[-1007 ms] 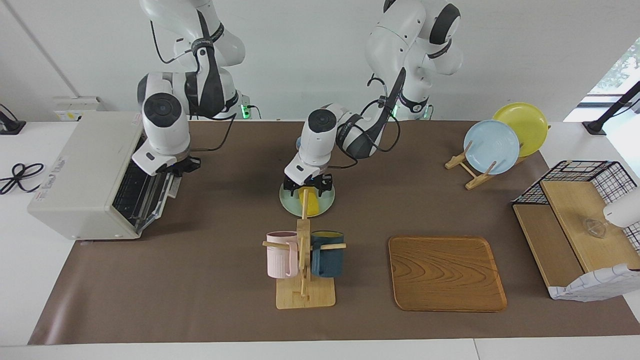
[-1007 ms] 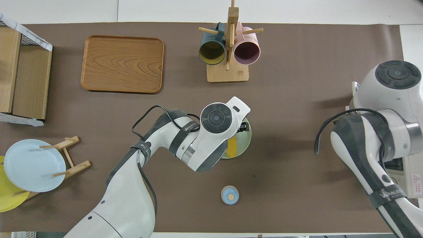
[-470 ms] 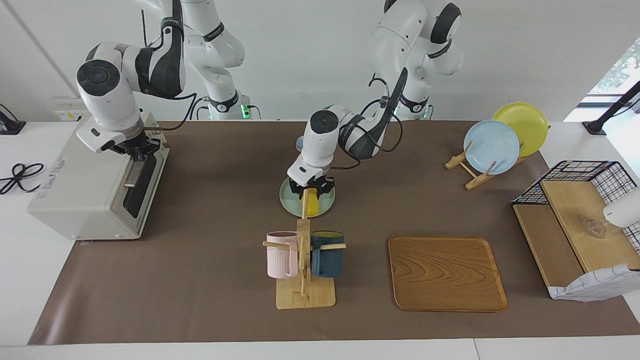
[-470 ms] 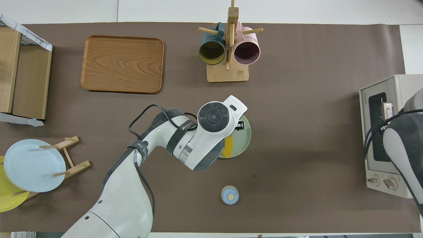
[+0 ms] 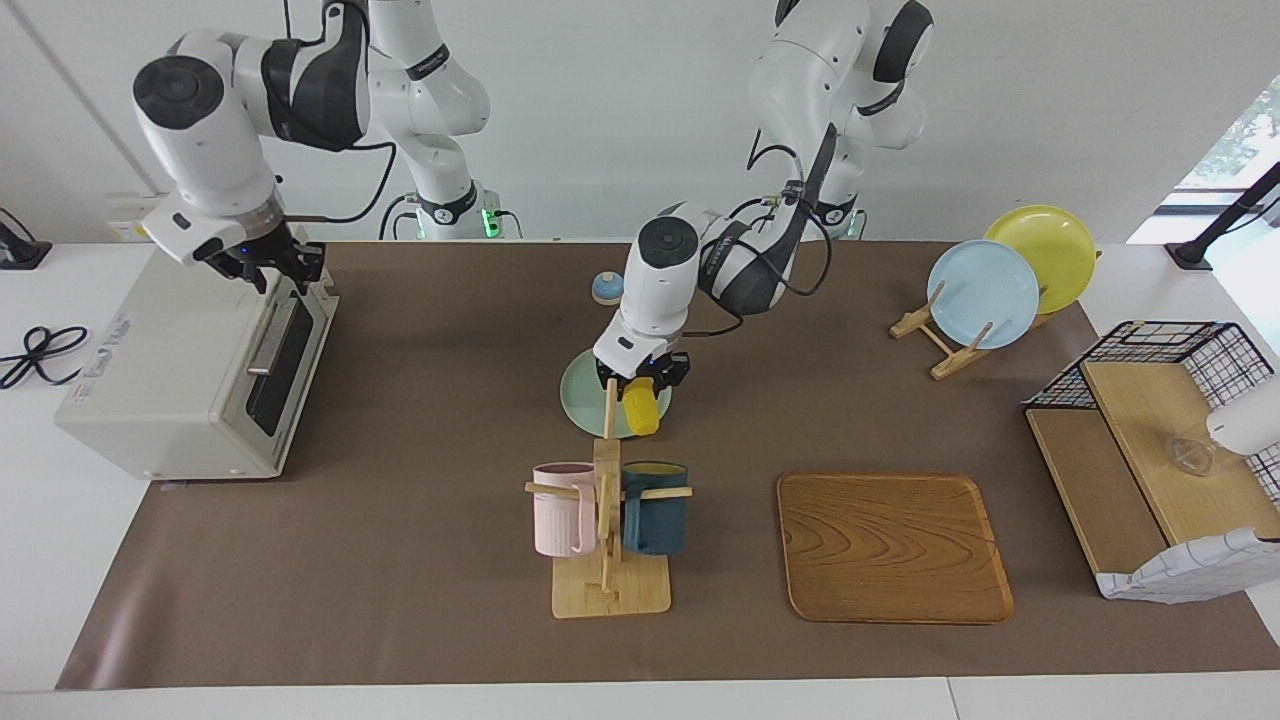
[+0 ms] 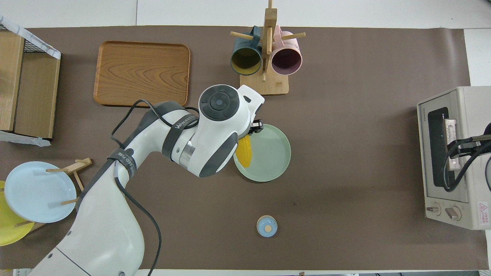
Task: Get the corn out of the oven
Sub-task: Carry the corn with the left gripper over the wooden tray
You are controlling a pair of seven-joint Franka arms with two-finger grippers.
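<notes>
**Corn held over the green plate**

Corn (image 5: 640,409) is pinched in the left pincer (image 5: 641,381), raised over the pale green plate (image 6: 274,161) mid-bench. The right pincer (image 5: 262,262) hovers above the closed oven (image 5: 170,370), fingers spread.

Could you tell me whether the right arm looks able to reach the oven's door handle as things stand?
Probably yes. The right gripper hangs just over the closed oven, above its door handle, and nothing stands between them. The left gripper is away over the green plate, holding the corn.
</notes>
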